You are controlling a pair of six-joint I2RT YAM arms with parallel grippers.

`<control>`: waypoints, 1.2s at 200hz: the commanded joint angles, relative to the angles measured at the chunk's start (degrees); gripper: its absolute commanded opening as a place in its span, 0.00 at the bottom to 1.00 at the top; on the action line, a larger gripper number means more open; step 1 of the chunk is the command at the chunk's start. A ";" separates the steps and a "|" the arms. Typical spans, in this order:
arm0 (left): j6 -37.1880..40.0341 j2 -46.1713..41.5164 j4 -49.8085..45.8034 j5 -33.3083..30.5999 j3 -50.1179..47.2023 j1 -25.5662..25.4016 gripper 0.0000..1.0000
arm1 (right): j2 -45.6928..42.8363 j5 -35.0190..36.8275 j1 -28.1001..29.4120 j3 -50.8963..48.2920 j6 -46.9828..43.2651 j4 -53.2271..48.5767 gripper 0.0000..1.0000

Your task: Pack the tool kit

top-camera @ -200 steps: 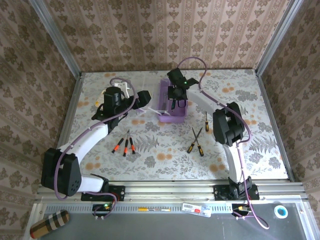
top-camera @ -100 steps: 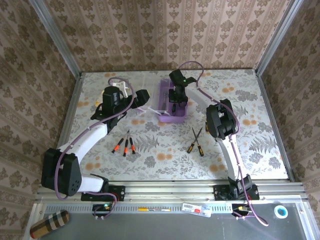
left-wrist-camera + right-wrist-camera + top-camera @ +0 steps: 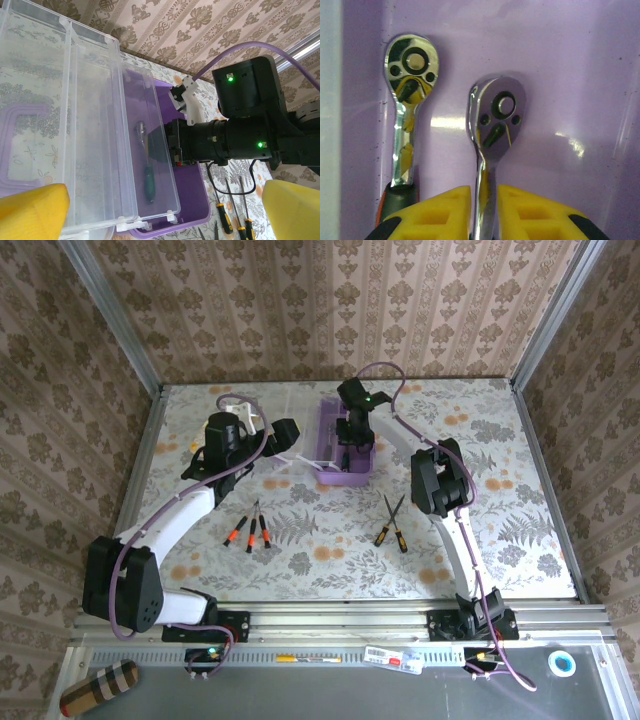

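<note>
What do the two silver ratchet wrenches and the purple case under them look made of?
Silver ratchet wrenches: likely chrome-plated steel, mirror-polished, since the heads carry sharp reflections. Purple case: apparently moulded plastic, semi-gloss, with soft highlights and faint specks.

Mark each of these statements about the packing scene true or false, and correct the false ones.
1. Two shiny metal ratchet wrenches lie side by side on the floor of the purple plastic case. True.
2. The case's clear plastic lid is closed. False: it lies open, swung to the case's left.
3. The left pincer has its yellow fingers wide apart. True.
4. Every screwdriver is packed. False: orange-handled screwdrivers and yellow-and-black-handled screwdrivers lie on the floral table; the green-handled tool in the case is a ratchet wrench.
5. The right pincer hovers over bare table. False: it is down in the case, flanking one wrench's shaft.
</note>
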 commanded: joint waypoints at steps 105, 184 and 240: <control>-1.04 -1.26 1.42 1.49 0.32 -0.19 1.00 | -14.29 2.03 -0.57 -1.16 1.54 -1.59 0.30; 0.79 0.40 -0.77 1.96 1.63 -9.51 1.00 | -46.87 4.66 -0.39 -48.05 3.68 9.41 0.32; 1.86 1.44 -2.26 1.58 2.26 -15.64 1.00 | -64.28 9.53 4.47 -72.43 15.97 6.74 0.36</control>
